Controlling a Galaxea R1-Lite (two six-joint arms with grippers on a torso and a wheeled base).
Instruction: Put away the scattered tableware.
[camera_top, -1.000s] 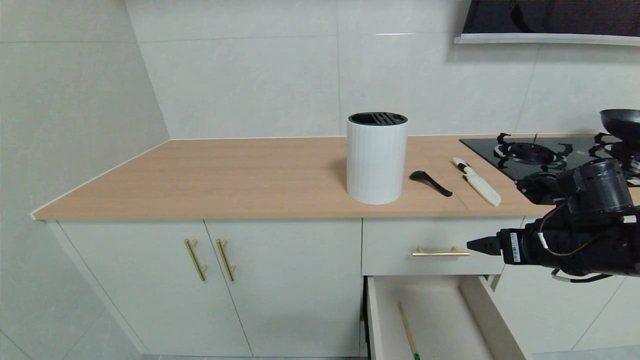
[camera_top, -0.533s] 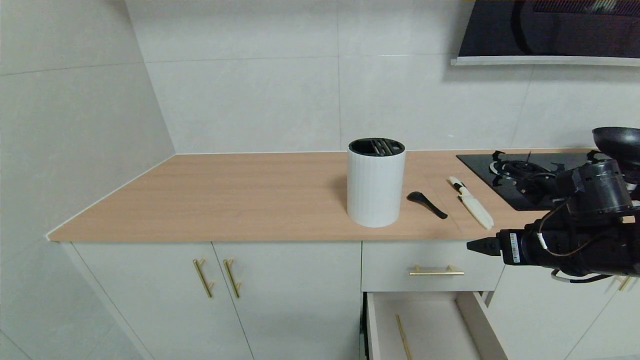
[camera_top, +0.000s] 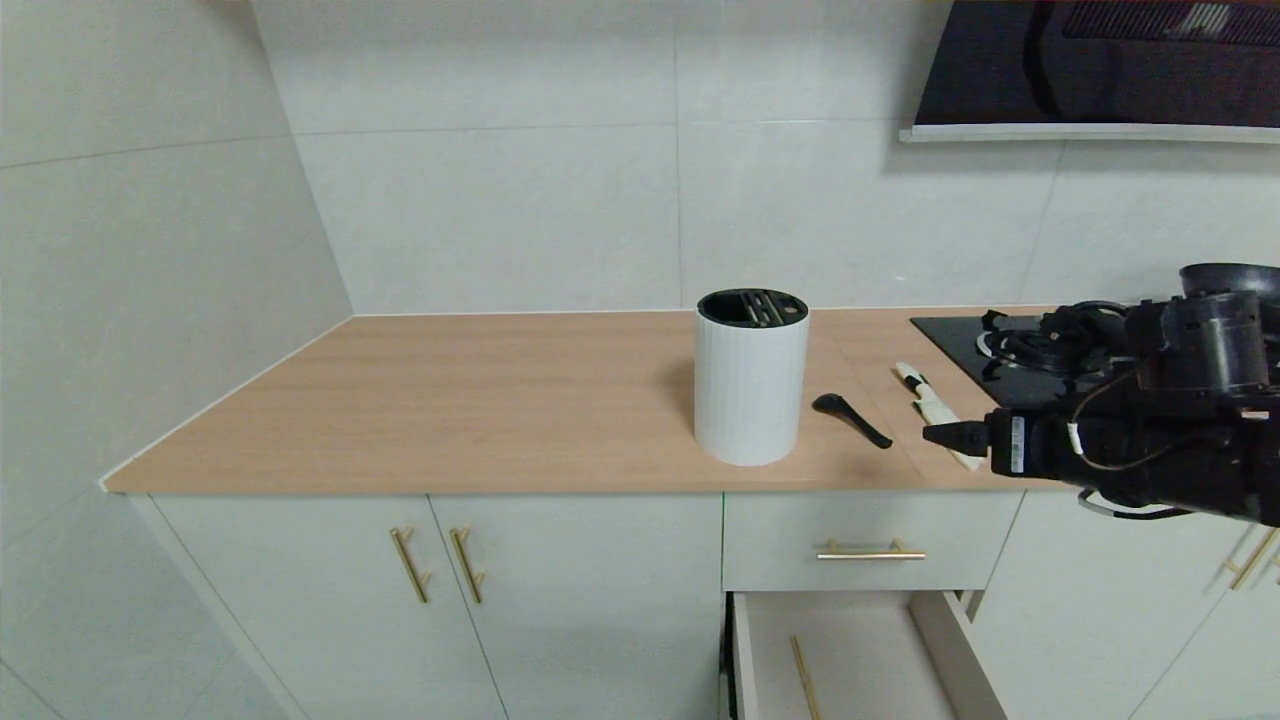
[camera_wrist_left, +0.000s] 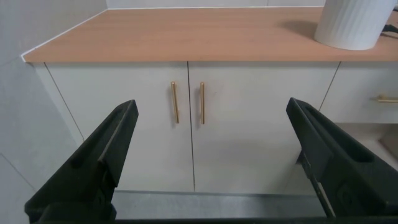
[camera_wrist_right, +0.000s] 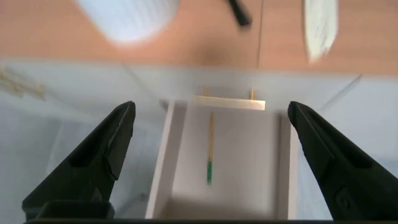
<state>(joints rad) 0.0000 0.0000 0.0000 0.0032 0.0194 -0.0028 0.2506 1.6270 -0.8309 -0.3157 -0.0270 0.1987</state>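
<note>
Right gripper (camera_top: 936, 435), white label (camera_top: 1013, 445), print illegible

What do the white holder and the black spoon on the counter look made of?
White holder: likely matte plastic, with a finely ribbed wall and a black slotted top. Black spoon: plastic or melamine perhaps, evenly black with a faint sheen.

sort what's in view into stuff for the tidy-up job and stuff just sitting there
For the job: black spoon, knife, chopstick, open drawer, white holder.
Just there: stove, range hood, cabinet doors.
</note>
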